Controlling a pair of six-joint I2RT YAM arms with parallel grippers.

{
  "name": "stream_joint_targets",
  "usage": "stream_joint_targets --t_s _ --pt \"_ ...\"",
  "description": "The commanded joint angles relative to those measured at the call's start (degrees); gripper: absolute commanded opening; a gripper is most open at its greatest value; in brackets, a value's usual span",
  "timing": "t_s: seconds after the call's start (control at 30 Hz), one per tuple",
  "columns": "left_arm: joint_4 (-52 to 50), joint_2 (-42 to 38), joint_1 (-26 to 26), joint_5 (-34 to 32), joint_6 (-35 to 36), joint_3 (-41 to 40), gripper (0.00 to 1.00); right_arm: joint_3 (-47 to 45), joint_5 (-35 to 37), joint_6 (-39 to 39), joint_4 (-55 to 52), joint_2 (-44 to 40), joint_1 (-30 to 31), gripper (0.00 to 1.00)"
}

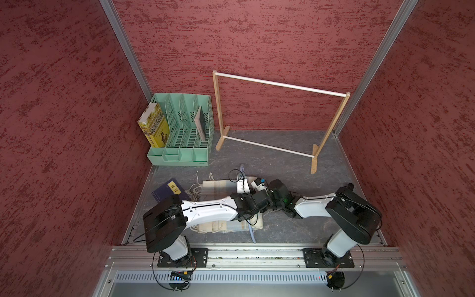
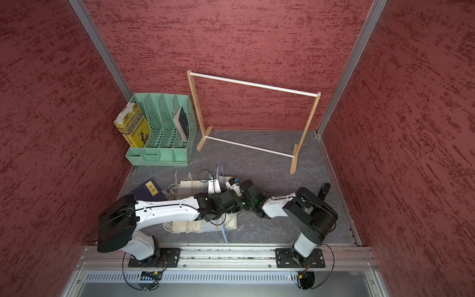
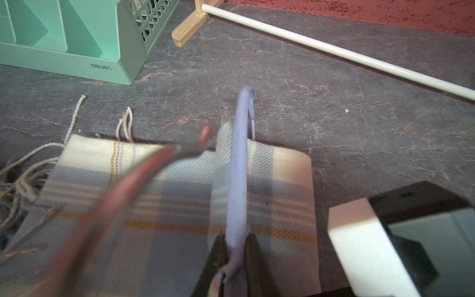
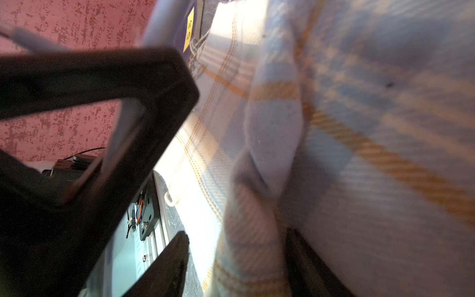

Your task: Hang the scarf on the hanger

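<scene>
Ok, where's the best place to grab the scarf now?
Pinch the raised ridge of the scarf next to the hanger, coming from the right arm's side, fingers astride it; it stands proud of the flat layers, likely easiest.

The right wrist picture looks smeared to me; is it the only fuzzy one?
Right wrist view: the scarf fills much of the frame, smeared and soft, one cream strip washed out by glare. Left wrist view: the hanger's hook near the lens is blurred, the hanger slightly soft, the table crisp. Both top views: sharp throughout, though the wall posts splay outward.
</scene>
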Motion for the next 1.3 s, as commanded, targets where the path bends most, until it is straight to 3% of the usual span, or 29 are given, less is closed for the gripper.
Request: stream_joint_targets --t_s 0.0,0.33,0.73,0.8,0.97,1.03,1.27 --pt "-0.09 2.11 0.29 1.95 0.99 -0.16 0.02 -1.04 0.96 -2.98 -0.37 -3.78 1.26 0.64" --pt "-0.35 2.08 0.31 1.96 0.91 -0.16 0.02 -2.34 2.13 -2.80 -0.94 -5.72 1.26 0.62" --pt "1.43 2.01 0.31 2.65 2.59 -0.41 0.02 -8.45 15.11 -4.92 -20.16 -30.19 1.25 0.61" --pt "1.94 2.19 0.31 3.02 3.21 -0.15 0.02 -9.85 17.03 -4.59 -21.69 -32.47 1.25 0.54" --pt "1.46 3.29 0.22 3.53 4.65 2.22 0.02 -10.90 16.63 -3.32 -17.86 -28.89 1.25 0.18" --pt "0.14 3.95 -0.02 3.37 5.00 4.03 0.02 -10.62 14.70 -2.66 -14.97 -25.84 1.33 0.09" --pt "-1.93 5.26 -1.05 3.35 6.15 8.05 0.02 -8.89 13.22 -1.88 -5.74 -15.57 4.40 0.09"
